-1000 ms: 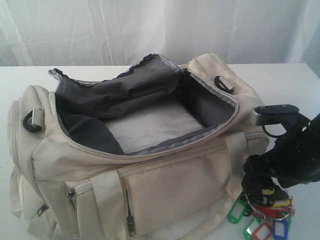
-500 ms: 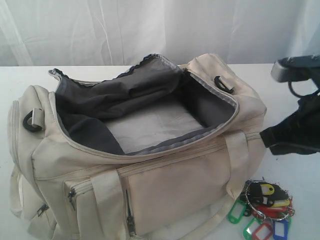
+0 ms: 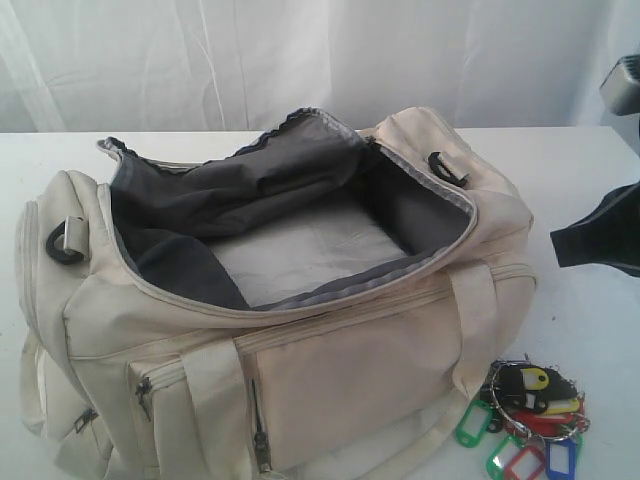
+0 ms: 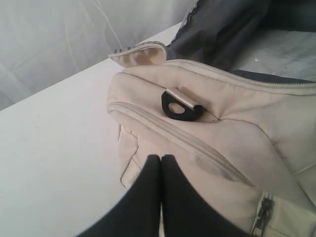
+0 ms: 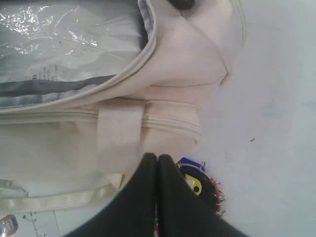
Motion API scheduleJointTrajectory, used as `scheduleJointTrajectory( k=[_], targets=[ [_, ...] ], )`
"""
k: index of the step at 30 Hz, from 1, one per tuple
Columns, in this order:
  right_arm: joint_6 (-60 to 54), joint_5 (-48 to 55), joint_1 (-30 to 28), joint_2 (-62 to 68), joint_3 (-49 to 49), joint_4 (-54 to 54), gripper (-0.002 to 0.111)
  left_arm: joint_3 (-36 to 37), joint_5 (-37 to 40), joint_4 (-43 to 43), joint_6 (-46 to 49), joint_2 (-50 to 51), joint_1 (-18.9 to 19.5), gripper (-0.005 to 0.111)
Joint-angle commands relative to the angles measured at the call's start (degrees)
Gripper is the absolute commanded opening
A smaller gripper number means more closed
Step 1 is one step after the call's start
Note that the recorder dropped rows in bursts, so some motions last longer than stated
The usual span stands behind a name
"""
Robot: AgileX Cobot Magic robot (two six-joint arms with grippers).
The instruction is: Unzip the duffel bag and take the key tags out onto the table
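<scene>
On the white table [image 3: 590, 170] we are looking at the duffel bag [image 3: 330, 350], which is lying unzipped with its mouth gaping. Its grey lining [image 3: 230, 190] is showing, and a pale crinkled plastic sheet [image 5: 59, 39] is lying on its floor. Just beside the bag's front right corner, as the exterior view shows it, the key tags [image 3: 530, 420] are resting on the tabletop outside the bag, with green, red, blue, yellow and black ones bunched on metal rings. We are holding the right gripper [image 5: 157, 157] near that corner with its fingers pressed together and nothing between them; in the exterior view it is hanging at the right edge, apart from bag and tags. We are holding the left gripper [image 4: 161, 158] almost closed at the bag's end, near a black strap ring [image 4: 180, 106]. Whether it is touching the fabric we cannot tell.
</scene>
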Motion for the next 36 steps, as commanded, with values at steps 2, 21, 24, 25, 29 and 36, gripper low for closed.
scheduleJointTrajectory(
  k=[2,21,24,25,29,36],
  targets=[
    [0.15,-0.48,-0.23,-0.41,0.41,-0.04,0.000,0.46,0.40,-0.21,-0.27,-0.37,-0.31,0.000],
    [0.15,-0.56,-0.23,-0.41,0.41,0.06,0.000,0.46,1.06,0.53,0.87,-18.50,20.45,0.000],
    [0.15,-0.34,-0.23,-0.52,0.41,0.05,0.000,2.98,-1.25,6.27,2.68,-19.05,21.08,0.000],
    [0.15,-0.47,-0.23,-0.51,0.41,0.05,0.000,4.30,-2.35,6.81,2.68,-19.05,21.40,0.000],
    [0.15,-0.47,-0.23,-0.51,0.41,0.05,0.000,10.73,-6.70,8.16,0.84,-19.05,21.54,0.000],
    [0.15,-0.47,-0.23,-0.51,0.41,0.05,0.000,25.67,-30.91,5.08,-16.84,-19.05,21.63,0.000]
  ],
)
